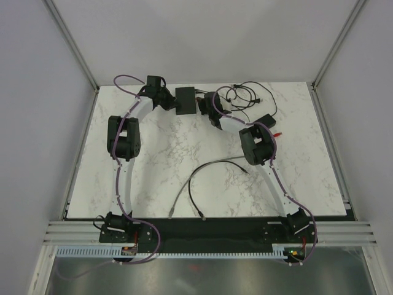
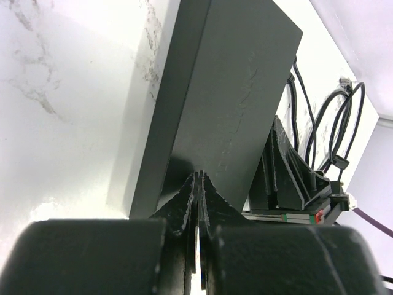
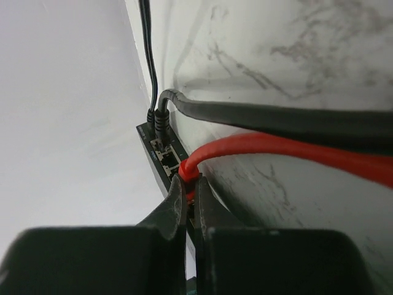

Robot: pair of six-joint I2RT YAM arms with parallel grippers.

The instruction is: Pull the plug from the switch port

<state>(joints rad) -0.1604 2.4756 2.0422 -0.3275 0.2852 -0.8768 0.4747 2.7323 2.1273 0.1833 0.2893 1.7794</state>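
Left gripper (image 2: pixel 198 176) closed, empty, tips held against switch (image 2: pixel 227 104). Right gripper (image 3: pixel 191 187) clamped on red plug (image 3: pixel 189 167) at port.

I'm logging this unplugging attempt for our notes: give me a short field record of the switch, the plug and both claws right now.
switch: flat matte-black rectangular box, far side of white marble table
red plug: end of red cable, appears seated in switch's socket row
left claw: shut, tips on switch's top
right claw: shut on red plug
black cord: plugged beside red plug
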